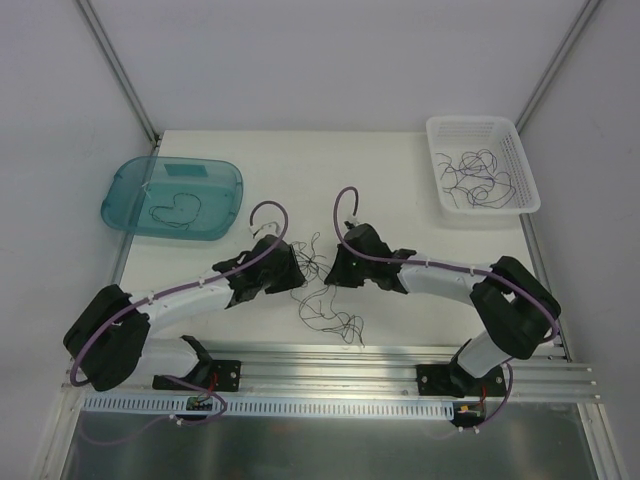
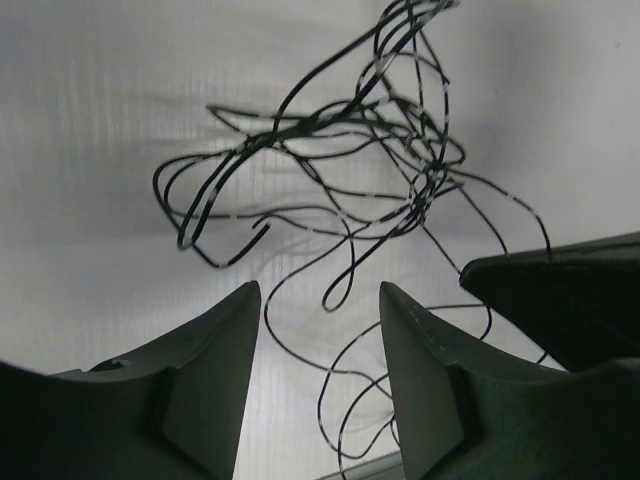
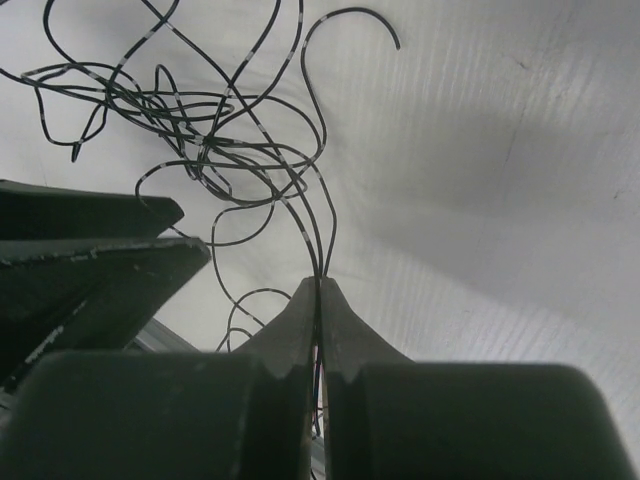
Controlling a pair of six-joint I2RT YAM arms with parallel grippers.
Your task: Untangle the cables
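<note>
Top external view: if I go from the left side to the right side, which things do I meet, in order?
teal tray → left tool → right tool → white basket. The cables spread across both tools, so I leave them out.

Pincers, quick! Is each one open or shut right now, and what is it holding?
Left pincer: open, a loop of the cables between its jaws, not pinched.
Right pincer: shut on the cables.
</note>
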